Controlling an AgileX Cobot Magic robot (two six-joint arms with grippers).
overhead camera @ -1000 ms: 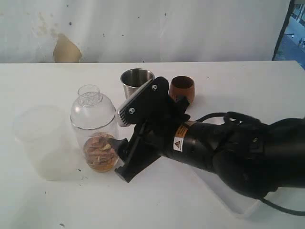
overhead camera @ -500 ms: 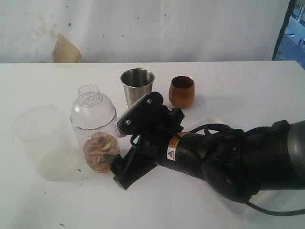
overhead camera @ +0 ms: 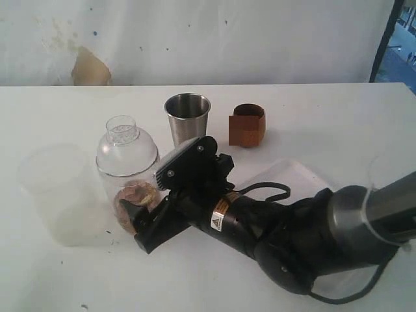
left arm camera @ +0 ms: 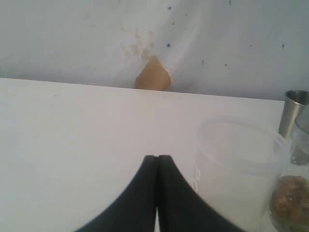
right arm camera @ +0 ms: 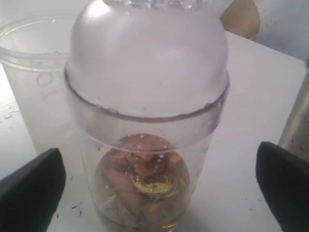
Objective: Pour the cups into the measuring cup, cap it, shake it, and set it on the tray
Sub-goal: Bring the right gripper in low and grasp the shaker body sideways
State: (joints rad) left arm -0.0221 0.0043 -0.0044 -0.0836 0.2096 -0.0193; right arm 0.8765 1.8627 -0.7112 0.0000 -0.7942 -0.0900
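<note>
**Open Around the Capped Measuring Cup, Nothing Gripped Yet**

Hazards first, all placed from the measuring cup [overhead camera: 133,205]. Just left of it: the frosted plastic cup [overhead camera: 55,195], which looks light and likely to skid or topple if nudged by a crooked squeeze. On top of it: the cap [overhead camera: 127,151], seated as a clear dome but showing no sign of being locked. Could pop off under a pinch too near the rim or once shaking starts, spilling the brown pieces and amber liquid at the bottom. Smooth clear wall too, so liable to slip if taken low and lifted fast. Behind and right of it: the steel tumbler [overhead camera: 187,117], then the wooden cup [overhead camera: 247,125], both upright and well apart from it, yet open to a knock from the bulky right arm on any swing. Farther right, partly hidden by that arm: the tray [overhead camera: 296,175], probably calling for a lift clear of its low rim.

Pose next. To the left, beyond the frosted cup: left end effector [left arm camera: 157,162], clenched on nothing, held above the surface [left arm camera: 72,125]. At the measuring cup's lower half: right end effector [right arm camera: 157,193], released and spread wide, one finger on either side, neither seen touching. Reaches in low from the right.
</note>
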